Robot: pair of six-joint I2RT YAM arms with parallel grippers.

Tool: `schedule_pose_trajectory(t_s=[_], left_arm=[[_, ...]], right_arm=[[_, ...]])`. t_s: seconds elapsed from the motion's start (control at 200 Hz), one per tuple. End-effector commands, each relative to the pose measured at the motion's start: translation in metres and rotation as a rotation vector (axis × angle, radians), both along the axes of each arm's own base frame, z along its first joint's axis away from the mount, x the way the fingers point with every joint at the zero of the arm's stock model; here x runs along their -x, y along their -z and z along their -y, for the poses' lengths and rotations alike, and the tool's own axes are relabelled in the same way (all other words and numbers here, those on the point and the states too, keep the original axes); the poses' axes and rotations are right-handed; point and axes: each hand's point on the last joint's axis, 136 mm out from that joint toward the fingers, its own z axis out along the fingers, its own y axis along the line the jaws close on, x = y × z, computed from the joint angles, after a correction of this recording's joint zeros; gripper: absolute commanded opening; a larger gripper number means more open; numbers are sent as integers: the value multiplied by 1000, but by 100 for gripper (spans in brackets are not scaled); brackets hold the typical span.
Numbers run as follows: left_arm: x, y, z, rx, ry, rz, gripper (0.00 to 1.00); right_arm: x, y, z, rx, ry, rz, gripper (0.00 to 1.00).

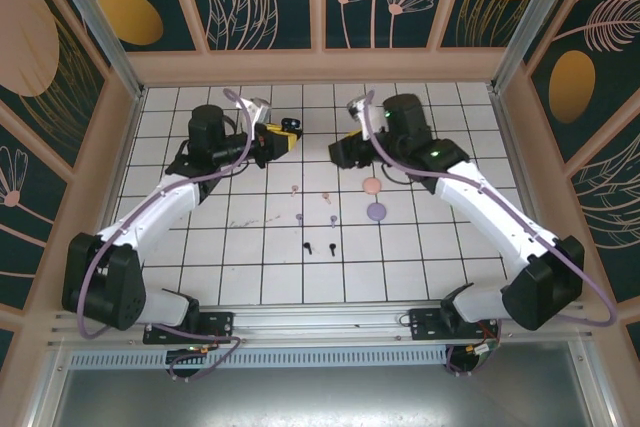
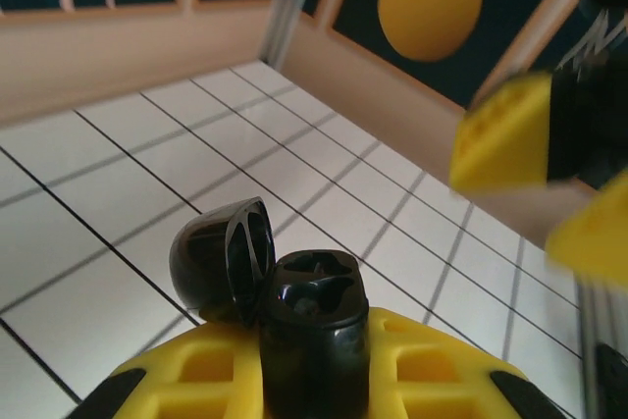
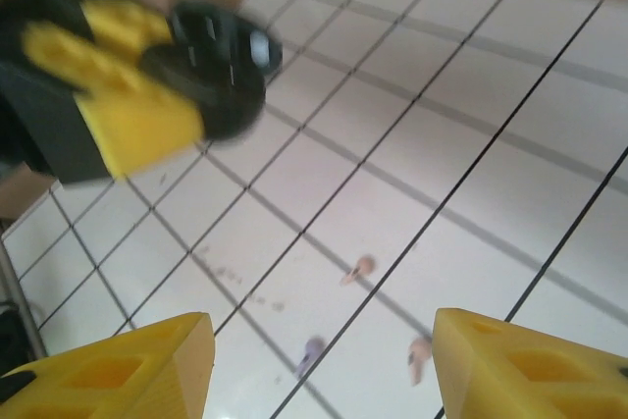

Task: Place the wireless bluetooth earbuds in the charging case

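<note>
Left gripper (image 1: 286, 135): clamped on the charging case (image 2: 314, 326); its yellow fingers (image 2: 196, 380) press the case body from both sides; it hangs over the far middle of the table (image 1: 200, 267)
Charging case: black; lid (image 2: 221, 257) hinged open and tipped to one side; moulded wells show in the top of the body
Right gripper (image 3: 324, 380): jaws stand wide apart with nothing between them; it faces the left gripper across a narrow gap, close but not touching
Earbuds: lying on the tiles nearer the arm bases than both grippers, in three loose pairs; pink earbuds (image 1: 293, 188) (image 1: 332, 198) farthest; purple earbuds (image 1: 299, 217) (image 1: 334, 218) in the middle; black earbuds (image 1: 308, 247) (image 1: 328, 248) nearest the bases; none touches another
Discs: pink disc (image 1: 371, 186) and purple disc (image 1: 376, 212) just right of the earbuds, near the right arm's wrist; apart from each other
Edges: white grid tiles run to a wooden rim (image 1: 320, 67) at the far side and along both flanks; a metal rail (image 1: 320, 322) closes the near edge, where the bases are bolted
Open room: bare tiles lie left of the earbuds and between them and the rail; a row of bare tiles lies behind the grippers up to the rim; the tightest spot is between the two gripper tips
Writing: the case surface is dark and, in the right wrist view, blurred; too unclear to read
</note>
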Motion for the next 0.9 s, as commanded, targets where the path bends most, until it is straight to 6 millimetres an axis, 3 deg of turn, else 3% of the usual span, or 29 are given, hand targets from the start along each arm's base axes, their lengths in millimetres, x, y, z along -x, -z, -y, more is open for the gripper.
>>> schedule_pose_trajectory(t_s=[0.0, 0.145, 0.365, 0.47, 0.726, 0.896], left_arm=[[-10, -21, -16, 48, -138, 107, 0], [-2, -28, -34, 64, -236, 222, 0], [16, -44, -76, 117, -452, 405, 0], [29, -48, -86, 153, -489, 461, 0], [24, -53, -115, 239, -659, 383, 0], [23, -53, -115, 265, -660, 352, 0]], right_arm=[[19, 59, -8, 99, 68, -171, 59], [46, 104, -25, 184, 86, -270, 58], [73, 152, -34, 310, 146, -367, 56], [83, 168, -38, 371, 169, -393, 55], [102, 199, -49, 459, 190, -450, 51], [113, 213, -58, 510, 180, -470, 50]])
